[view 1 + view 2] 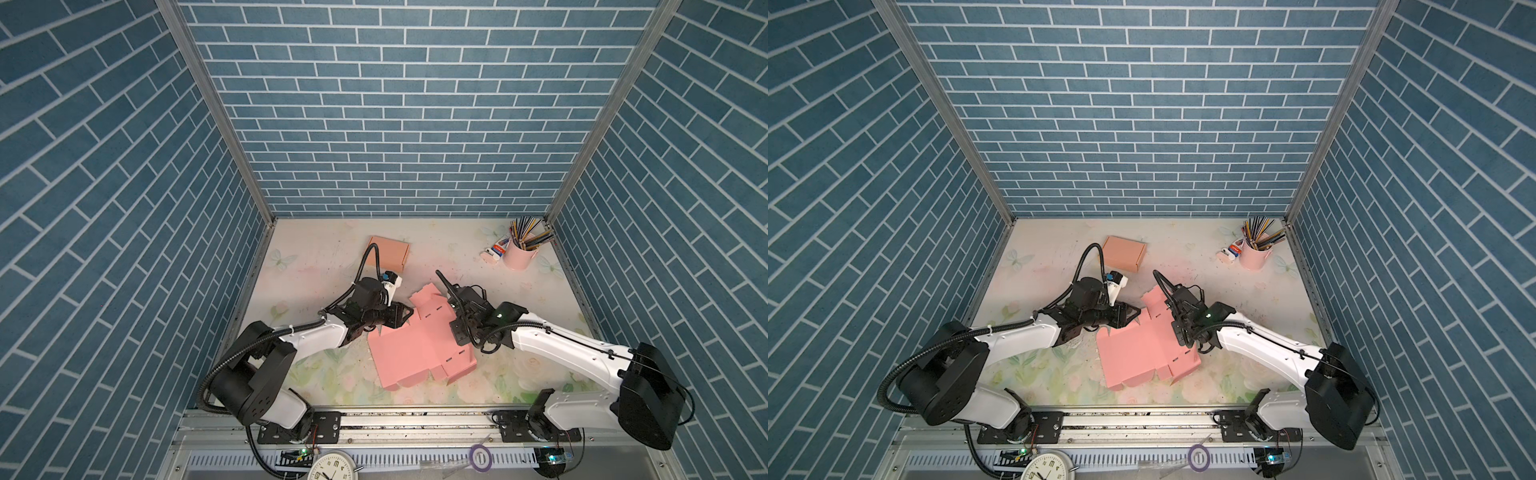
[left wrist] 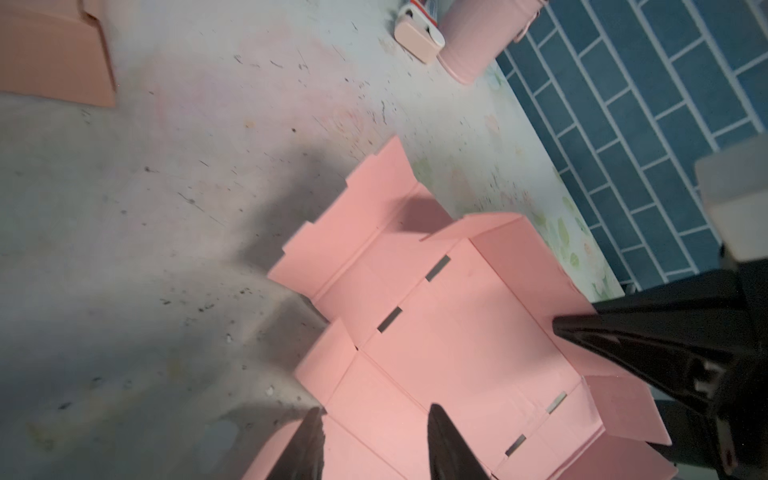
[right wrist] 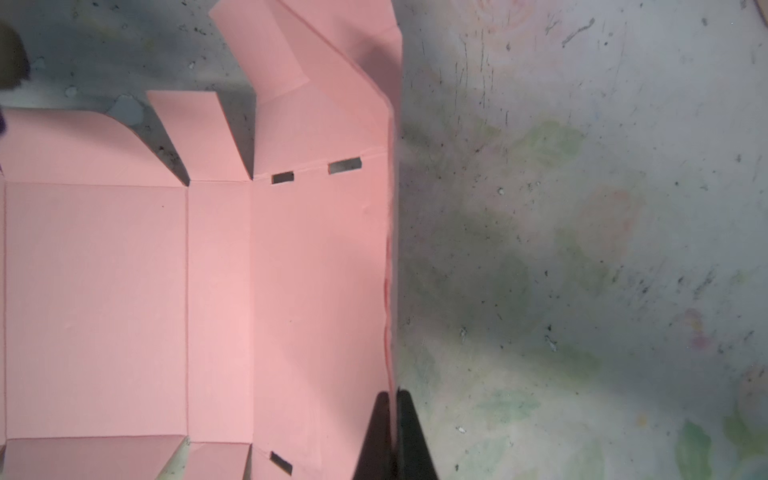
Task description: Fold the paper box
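— Two questions, then. First: where is the sheet?
— The pink die-cut paper box blank (image 1: 415,353) lies mostly flat on the scuffed floral table mat (image 1: 316,257), mid-table and toward the near edge in both top views. Several of its flaps are tilted up.
— And the pincers?
— The right gripper (image 3: 392,392) is pinched tight on the blank's raised edge panel, on its right-hand side. In the right wrist view the thin pink edge runs straight in between the black fingers (image 3: 411,440).
— The left gripper (image 2: 376,409)?
— Partly spread, gripping nothing. Its dark fingertips (image 2: 446,440) stand apart over the blank's opposite side, one close to a small flap. Whether they touch the paper, I cannot tell.
— Anything else about?
— A folded peach cardboard box (image 1: 388,251) lies further back, well apart. A pink cup of pencils (image 1: 517,255) stands in the far right corner.
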### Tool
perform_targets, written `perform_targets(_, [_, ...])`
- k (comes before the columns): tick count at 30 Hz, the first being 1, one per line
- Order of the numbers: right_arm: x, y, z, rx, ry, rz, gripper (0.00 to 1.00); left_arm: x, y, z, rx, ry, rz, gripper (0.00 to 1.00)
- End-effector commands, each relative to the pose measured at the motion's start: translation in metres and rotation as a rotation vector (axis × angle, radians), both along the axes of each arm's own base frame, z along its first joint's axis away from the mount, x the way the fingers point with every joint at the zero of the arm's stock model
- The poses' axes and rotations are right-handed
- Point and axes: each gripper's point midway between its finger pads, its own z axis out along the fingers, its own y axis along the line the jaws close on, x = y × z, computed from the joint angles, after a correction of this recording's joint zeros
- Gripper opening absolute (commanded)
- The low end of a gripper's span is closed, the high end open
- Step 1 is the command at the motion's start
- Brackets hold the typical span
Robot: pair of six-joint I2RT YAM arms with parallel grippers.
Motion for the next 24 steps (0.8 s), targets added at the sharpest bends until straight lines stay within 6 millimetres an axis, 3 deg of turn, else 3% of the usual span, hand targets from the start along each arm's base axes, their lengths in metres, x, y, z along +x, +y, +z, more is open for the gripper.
perform_targets(1, [0.005,0.001,0.012,-0.094,-0.068,0.046,0.00,0.018,0.009,0.018,-0.069,-0.013,0.034,0.42])
perform_targets(8, [0.007,0.014,0.026,-0.180,-0.154,0.112,0.00,0.069,0.031,0.026,-0.092,-0.029,0.152,0.42])
perform_targets(15, [0.005,0.027,0.040,-0.208,-0.237,0.198,0.00,0.114,0.031,0.004,-0.044,-0.005,0.201,0.42])
perform_targets(19, [0.006,0.029,0.044,-0.234,-0.266,0.223,0.00,0.123,0.022,0.001,-0.039,-0.006,0.176,0.41])
perform_targets(24, [0.011,0.026,0.046,-0.285,-0.298,0.236,0.00,0.115,0.013,-0.006,-0.052,0.012,0.133,0.42])
